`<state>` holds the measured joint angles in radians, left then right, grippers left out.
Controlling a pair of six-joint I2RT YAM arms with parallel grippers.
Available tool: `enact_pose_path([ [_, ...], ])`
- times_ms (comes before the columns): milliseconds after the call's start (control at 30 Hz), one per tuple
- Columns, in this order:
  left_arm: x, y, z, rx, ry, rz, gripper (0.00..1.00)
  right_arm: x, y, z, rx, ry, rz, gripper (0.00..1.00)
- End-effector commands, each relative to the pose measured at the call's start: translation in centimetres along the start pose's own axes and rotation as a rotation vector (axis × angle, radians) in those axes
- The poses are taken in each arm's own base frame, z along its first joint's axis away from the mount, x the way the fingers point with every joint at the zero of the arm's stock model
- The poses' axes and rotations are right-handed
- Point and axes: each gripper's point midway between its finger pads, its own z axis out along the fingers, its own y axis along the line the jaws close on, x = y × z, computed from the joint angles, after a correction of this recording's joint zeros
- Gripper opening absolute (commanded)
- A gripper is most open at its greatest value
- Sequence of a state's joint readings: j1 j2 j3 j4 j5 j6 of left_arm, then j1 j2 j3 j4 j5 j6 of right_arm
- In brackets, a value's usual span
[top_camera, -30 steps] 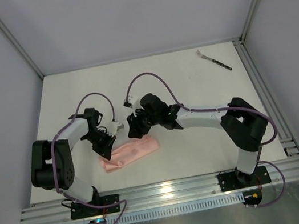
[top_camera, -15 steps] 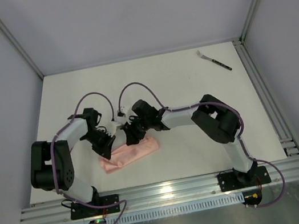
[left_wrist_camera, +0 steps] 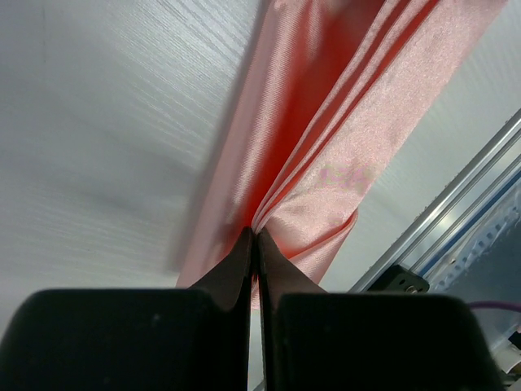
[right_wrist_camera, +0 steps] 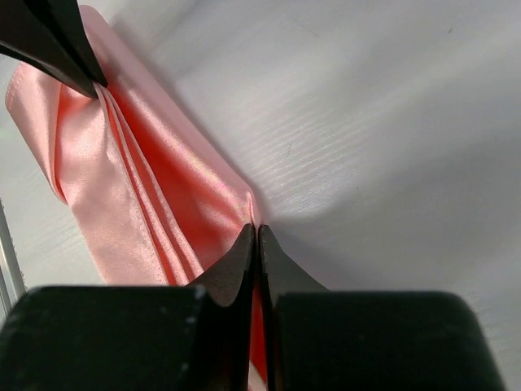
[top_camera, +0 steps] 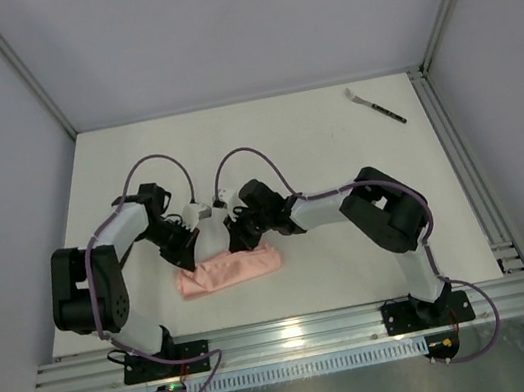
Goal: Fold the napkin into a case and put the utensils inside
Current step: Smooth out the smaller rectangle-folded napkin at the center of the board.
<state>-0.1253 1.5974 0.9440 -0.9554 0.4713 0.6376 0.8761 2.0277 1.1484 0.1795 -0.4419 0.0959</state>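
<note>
Low and left of centre in the overhead view: the napkin (top_camera: 229, 270), salmon-pink, folded into a narrow oblong packet. Flat on the white worktop (top_camera: 314, 146), long axis running left to right, right end a little higher in the frame.

At the packet's upper left edge: the left gripper (top_camera: 190, 261), clenched on the cloth. Up close in the left wrist view, dark tips pressed together low in the frame, with several layered folds of the napkin gathered into the pinch and fanning away toward the upper right.

At the packet's upper edge, further right: the right gripper (top_camera: 240, 245), also closed tight. In the right wrist view, tips meeting exactly at the folded edge of the cloth, pink satin spreading to the left and bare worktop to the right. Hard to be sure from so close, but apparently nipping that edge. In the upper left corner of the same view, the other arm's dark fingers (right_wrist_camera: 57, 41) touching the napkin's far end.

Far off in the upper right of the overhead view: the fork (top_camera: 375, 105), lying diagonally near the worktop's right rail, prongs toward the upper left, dark handle toward the lower right, well apart from the napkin and both grippers.
</note>
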Motion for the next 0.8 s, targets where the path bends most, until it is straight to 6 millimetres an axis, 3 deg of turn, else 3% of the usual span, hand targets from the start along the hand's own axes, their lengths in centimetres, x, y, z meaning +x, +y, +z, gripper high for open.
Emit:
enact_pose_path([
  [0,-1.8,-0.4,-1.2,0.031,-0.080,0.020,0.00,3.5,-0.7,-0.4,0.050,0.093,0.013,0.04],
  [233,-1.9,0.8,-1.3,0.009,-0.086,-0.006,0.00,4.4,-0.8,-0.5,0.047,0.103,0.000,0.04],
  [400,-0.8,2.5,0.0,-0.027,-0.023,-0.034,0.00,4.3,-0.8,-0.5,0.048,0.102,-0.006,0.04],
  [767,1.2,3.0,-0.4,-0.077,0.036,-0.026,0.00,4.0,-1.1,-0.8,0.077,0.089,0.002,0.04],
])
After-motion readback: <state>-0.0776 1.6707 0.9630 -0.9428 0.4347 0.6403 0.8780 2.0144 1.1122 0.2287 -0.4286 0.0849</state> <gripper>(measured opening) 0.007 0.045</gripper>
